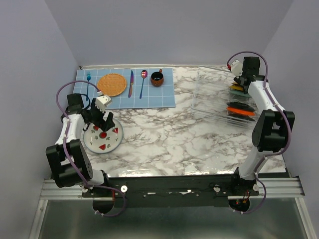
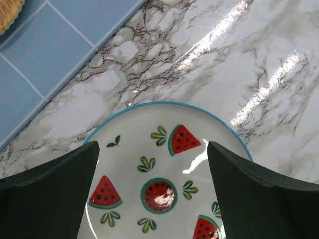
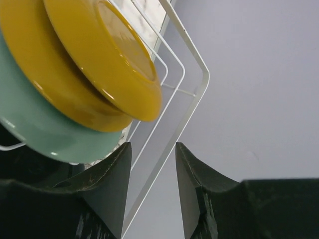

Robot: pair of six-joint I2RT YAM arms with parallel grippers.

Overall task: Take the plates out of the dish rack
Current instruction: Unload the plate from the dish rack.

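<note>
— Where is the left gripper (image 1: 103,122)?
— Toward the near left corner of the bench (image 1: 169,144), above the watermelon plate (image 1: 110,143), which lies flat. Its fingers stand wide apart with the plate's middle below the gap. They do not touch it.
— And the right gripper (image 3: 153,149)?
— Toward the far right corner, at the dish rack (image 1: 214,99). Its fingers are parted and grip nothing; a rack wire runs between them. Two yellow plates (image 3: 99,55) and a teal plate (image 3: 45,129) stand on edge just beside one finger.
</note>
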